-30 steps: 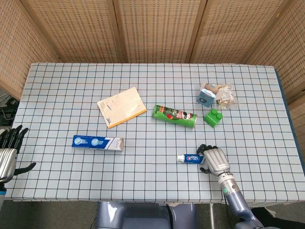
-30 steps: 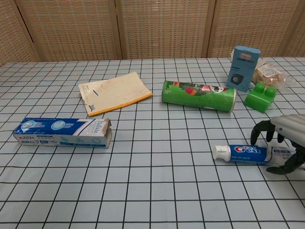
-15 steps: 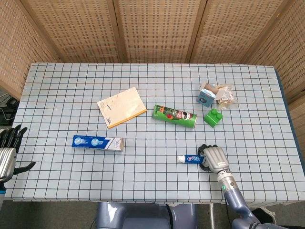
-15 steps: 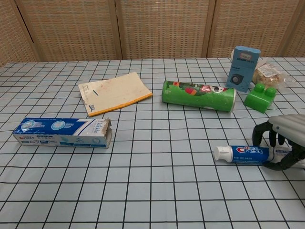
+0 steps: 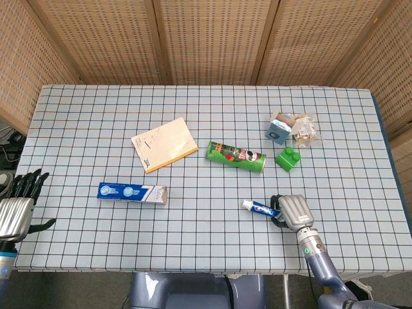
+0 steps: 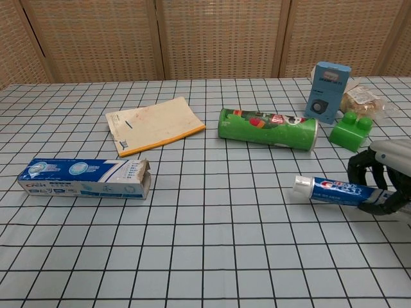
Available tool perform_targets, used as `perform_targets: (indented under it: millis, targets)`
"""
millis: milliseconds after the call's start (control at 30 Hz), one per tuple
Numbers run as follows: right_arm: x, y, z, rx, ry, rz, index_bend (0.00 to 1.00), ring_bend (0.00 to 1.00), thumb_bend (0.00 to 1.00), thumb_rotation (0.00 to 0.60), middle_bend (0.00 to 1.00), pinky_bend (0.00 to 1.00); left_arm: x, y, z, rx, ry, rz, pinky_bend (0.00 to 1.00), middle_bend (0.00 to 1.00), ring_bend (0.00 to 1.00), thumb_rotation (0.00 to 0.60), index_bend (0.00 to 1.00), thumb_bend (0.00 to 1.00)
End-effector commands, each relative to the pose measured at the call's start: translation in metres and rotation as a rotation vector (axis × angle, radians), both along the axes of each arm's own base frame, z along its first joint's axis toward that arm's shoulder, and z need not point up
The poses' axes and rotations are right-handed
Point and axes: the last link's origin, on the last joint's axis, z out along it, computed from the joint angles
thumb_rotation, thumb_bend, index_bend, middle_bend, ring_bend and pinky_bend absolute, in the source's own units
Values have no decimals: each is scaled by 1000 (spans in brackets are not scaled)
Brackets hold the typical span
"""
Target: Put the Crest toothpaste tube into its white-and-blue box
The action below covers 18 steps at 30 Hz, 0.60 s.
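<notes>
Two hands show, both low in the frames. The right hand (image 5: 293,210) sits at the lower right of the head view, its fingers (image 6: 363,168) curled around the tail end of the Crest toothpaste tube (image 6: 335,190); in the chest view it is cut off by the right edge, so only the dark fingers and part of the silver back can be seen. The tube's tail is hidden inside that grasp. What shows is a blue and white body with red lettering and a white cap pointing toward frame left, the cap end tilted slightly up off the checked tablecloth (image 5: 212,244). The left hand (image 5: 20,206) is at the lower left edge of the head view only, over the table edge, fingers apart and holding nothing; the chest view does not show it.

The white-and-blue box (image 6: 85,178) lies on its side in the left middle of the chest view, well apart from the tube, with its open flap end facing frame right. Its inside is too dark to make out.

Further back, a tan notebook (image 5: 164,144) lies left of centre and a green chip can (image 5: 235,157) lies on its side at centre. To the upper right are a green toy block (image 5: 288,157), a small blue box (image 6: 327,83) standing upright, and a clear bag of snacks (image 5: 305,129) beside it, partly hidden behind the box in the chest view.
</notes>
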Motion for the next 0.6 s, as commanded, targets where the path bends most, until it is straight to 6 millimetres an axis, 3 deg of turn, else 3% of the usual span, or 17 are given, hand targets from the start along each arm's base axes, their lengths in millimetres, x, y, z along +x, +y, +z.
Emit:
perform_targets:
  millis: [33,200,333,600]
  targets:
    - [5,-1,10,3,0,32,652,625,633,600,610,667,10,22,-14,-57,23,-40,0,0,0,600,0,0]
    - [10,-5,26,-8,-3,63,652,626,635,600,611,667,29,63,-48,-179,67,-96,3,0,0,600,18,0]
    - [12,-7,35,-14,1,70,651,627,634,600,611,670,42,93,-81,-242,92,-142,122,0,63,600,107,0]
    - [8,-5,41,10,35,62,651,628,635,600,611,672,58,125,-143,-357,96,-144,254,89,200,600,160,0]
